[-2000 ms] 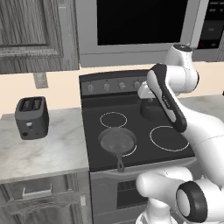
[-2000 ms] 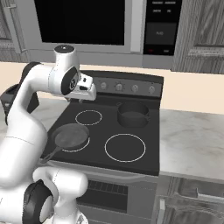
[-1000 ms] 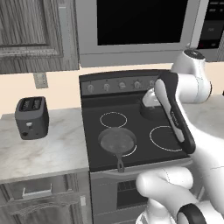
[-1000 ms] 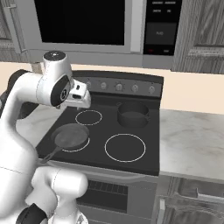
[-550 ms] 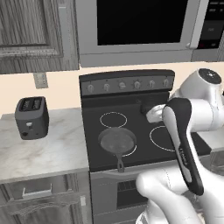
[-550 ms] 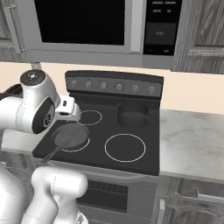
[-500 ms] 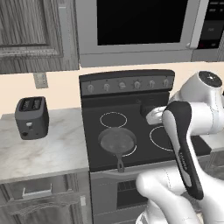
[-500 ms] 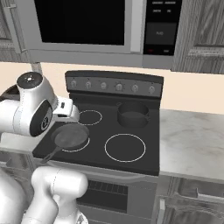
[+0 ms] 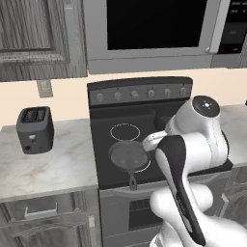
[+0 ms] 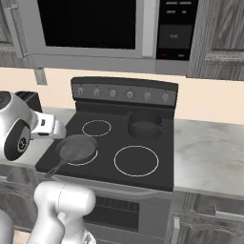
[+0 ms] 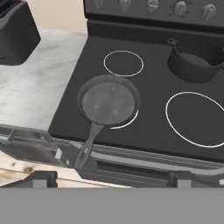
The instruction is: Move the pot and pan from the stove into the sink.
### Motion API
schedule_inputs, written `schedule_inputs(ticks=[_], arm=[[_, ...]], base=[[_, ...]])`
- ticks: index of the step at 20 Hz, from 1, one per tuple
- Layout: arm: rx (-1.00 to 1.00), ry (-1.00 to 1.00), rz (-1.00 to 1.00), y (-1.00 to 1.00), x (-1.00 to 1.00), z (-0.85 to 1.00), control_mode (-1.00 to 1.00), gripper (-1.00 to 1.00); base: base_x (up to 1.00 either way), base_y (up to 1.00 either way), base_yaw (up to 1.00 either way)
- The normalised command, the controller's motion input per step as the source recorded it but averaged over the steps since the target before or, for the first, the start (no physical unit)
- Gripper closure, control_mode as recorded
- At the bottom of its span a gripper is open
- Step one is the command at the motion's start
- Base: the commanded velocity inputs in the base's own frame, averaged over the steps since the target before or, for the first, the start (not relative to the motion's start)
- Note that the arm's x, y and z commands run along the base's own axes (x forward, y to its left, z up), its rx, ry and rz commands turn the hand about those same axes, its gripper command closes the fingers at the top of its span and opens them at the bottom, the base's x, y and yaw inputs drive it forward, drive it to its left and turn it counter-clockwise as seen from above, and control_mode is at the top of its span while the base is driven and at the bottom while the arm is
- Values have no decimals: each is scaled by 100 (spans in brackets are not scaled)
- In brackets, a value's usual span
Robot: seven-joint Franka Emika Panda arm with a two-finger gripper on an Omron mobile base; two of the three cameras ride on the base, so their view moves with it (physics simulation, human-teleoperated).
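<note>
While the pan [image 11: 108, 103], a shallow speckled skillet, sits at the front left corner of the glossy black stove [image 11: 153, 131] with its straight handle over the front edge, the round upright-walled pot [image 11: 195, 58] rests at the back right. The gripper [image 11: 111, 178] hangs empty before the stove, fingertips spread wide, the white arm folded low.

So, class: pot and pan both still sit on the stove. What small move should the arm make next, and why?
Probably lower the hand toward the pan and line the fingers up with its handle. The hand view looks down on the pan on the front left burner, its handle pointing off the stove's front edge, nearer than the pot at the back right. Nothing is gripped yet.
</note>
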Motion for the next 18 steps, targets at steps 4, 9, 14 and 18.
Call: schedule_inputs(ticks=[4, 9, 14, 18], arm=[[0, 0, 0, 31, 0, -1, -100, -100], [2, 0, 0, 4, 0, -1, -100, -100], [13, 0, -1, 11, 0, -25, -100, -100], [11, 0, 0, 11, -1, -36, -100, -100]], base=[[0, 0, 0], [0, 0, 0], [0, 0, 0], [0, 0, 0]])
